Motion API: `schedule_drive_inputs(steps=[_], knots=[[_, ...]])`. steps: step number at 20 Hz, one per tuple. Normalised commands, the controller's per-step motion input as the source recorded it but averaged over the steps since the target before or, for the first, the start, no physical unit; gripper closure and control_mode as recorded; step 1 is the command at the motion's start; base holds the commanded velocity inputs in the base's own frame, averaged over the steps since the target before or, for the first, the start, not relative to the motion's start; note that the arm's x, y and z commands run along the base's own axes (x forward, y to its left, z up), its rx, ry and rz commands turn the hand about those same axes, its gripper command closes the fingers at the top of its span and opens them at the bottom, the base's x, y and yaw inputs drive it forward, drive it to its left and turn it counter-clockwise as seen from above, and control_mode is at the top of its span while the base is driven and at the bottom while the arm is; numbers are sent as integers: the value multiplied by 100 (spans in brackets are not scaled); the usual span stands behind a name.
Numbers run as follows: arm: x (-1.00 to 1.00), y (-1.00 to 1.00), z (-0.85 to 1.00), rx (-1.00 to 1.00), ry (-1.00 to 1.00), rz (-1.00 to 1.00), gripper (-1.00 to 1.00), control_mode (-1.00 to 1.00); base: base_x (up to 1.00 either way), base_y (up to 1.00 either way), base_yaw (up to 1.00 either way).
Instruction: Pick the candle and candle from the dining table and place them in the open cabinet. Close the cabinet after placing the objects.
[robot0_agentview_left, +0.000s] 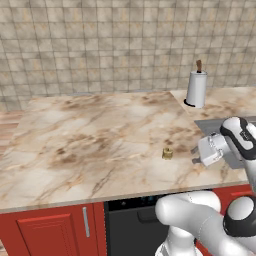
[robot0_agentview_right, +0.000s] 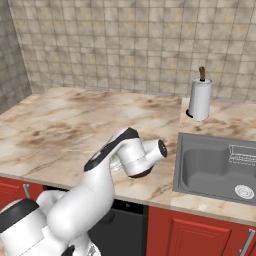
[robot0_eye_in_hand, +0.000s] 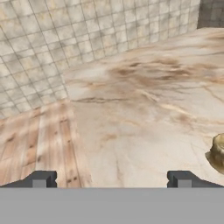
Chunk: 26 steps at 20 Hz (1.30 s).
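A squat brass-gold candle (robot0_agentview_left: 167, 153) stands on the marbled dining table (robot0_agentview_left: 90, 135), near its front edge. My gripper (robot0_agentview_left: 194, 155) hovers just right of it, a short gap away, with its fingers pointing left toward the candle. In the hand view the candle (robot0_eye_in_hand: 217, 153) sits at the right edge, outside the span of the two fingertips (robot0_eye_in_hand: 41, 179). The gripper (robot0_eye_in_hand: 111, 180) is open with nothing between its fingers. In the right base view my own arm hides the candle. The cabinet is out of view.
A white paper-towel roll (robot0_agentview_left: 196, 88) stands at the back right, by the tiled wall. A grey sink (robot0_agentview_right: 215, 165) lies to the right of the arm. Low red cupboards (robot0_agentview_left: 50, 230) and a dark appliance front (robot0_agentview_left: 130, 225) sit under the top.
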Motion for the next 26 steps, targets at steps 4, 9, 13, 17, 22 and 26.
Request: schedule_drive_inputs(steps=[4, 9, 13, 17, 22, 26], knots=[[17, -4, -14, 1, 0, 0, -100, -100, 0, 0, 0], [17, 1, -20, 0, 0, 0, -100, -100, 0, 0, 0], [20, 9, -21, 0, 0, 0, -100, -100, 0, 0, 0], [19, 7, -22, 0, -2, 0, -100, -100, 0, 0, 0], [16, -1, -16, 0, -4, 0, -100, -100, 0, 0, 0], [18, -3, -14, 0, -1, 0, -100, -100, 0, 0, 0]])
